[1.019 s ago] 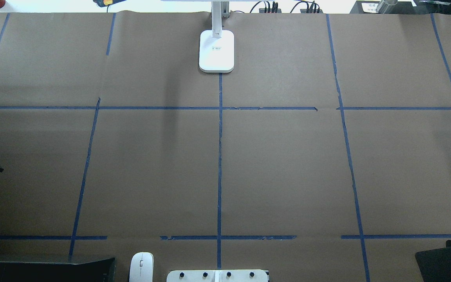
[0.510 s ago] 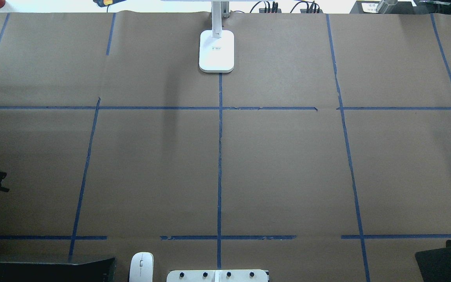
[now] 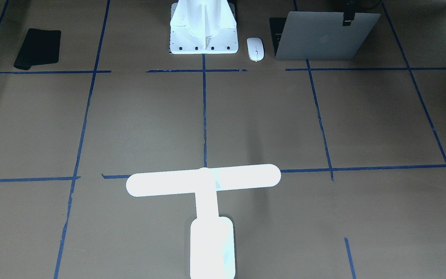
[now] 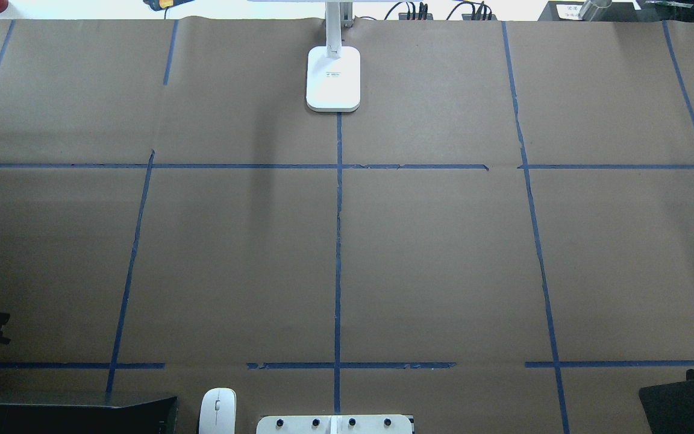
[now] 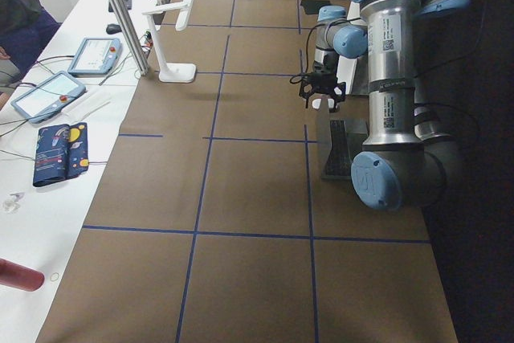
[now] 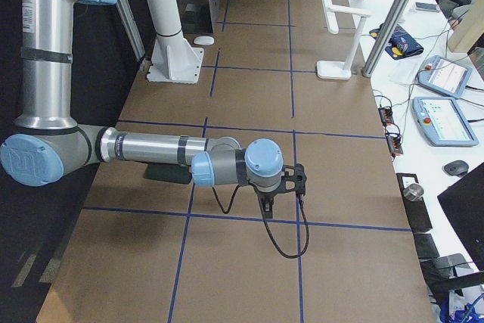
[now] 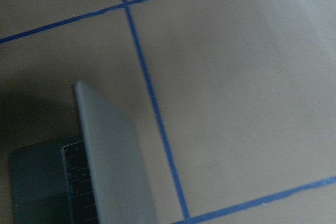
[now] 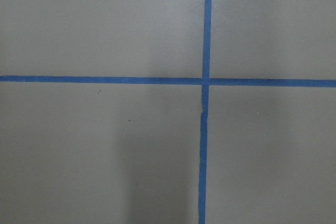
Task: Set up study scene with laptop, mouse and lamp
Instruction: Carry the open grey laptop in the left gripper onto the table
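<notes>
laptop [image 3: 323,37] stands half open at the robot-side edge of the table [image 4: 443,259], on the robot's left. its silver lid faces the far side and its dark keyboard faces the robot. the left gripper [image 5: 320,100] hangs right above it, fingers pointing down. in the front view a dark bit of the gripper shows at the lid's top edge, and i cannot tell whether it touches there. its fingers are spread. its wrist camera looks down on the lid's edge, a strip of keyboard and the brown paper beside it.

the right gripper [image 6: 299,185] hovers low over the paper on the robot's right, near a crossing of blue tape lines [image 8: 205,81]. it is open.

the mouse [image 3: 255,49] lies flat just beside the laptop, between it and the white pedestal [image 3: 203,38]. the lamp [image 3: 203,184] stands upright at the far side of the table, well apart from both. it is not lit, and its base sits at the end of the centre tape line. a black pad [image 3: 37,48] lies near the robot-side edge on the robot's right. past the far edge, a white bench holds two tablets [image 5: 95,55].
</notes>
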Available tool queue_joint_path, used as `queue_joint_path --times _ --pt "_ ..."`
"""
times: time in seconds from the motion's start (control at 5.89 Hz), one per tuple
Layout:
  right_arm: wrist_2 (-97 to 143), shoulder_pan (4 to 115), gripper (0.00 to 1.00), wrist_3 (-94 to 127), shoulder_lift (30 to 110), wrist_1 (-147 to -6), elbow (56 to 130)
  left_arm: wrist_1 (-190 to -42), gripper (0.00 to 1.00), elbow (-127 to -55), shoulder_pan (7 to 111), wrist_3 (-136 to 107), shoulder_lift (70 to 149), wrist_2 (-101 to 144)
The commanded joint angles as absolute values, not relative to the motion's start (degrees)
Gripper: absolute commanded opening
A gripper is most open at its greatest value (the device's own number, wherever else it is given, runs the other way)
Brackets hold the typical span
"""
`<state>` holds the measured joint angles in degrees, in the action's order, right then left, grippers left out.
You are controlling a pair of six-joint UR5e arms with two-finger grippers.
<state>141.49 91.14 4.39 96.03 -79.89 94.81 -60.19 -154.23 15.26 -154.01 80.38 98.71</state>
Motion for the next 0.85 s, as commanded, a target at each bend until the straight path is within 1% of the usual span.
queue_joint_path --times 0.0,0.34,0.68 --pt "141.50 91.14 1.00 4.39 95.98 -79.89 94.75 -56.09 1.00 -154.25 8.65 -160.81 81.12 98.70" --pt "141.33 91.14 1.00 4.39 95.89 -79.89 94.57 -55.99 1.00 -153.55 7.29 -163.65 81.82 98.61" --pt "141.33 91.14 1.00 4.48 95.80 -79.89 94.40 -55.99 1.00 -151.19 7.29 -163.48 83.66 96.18"
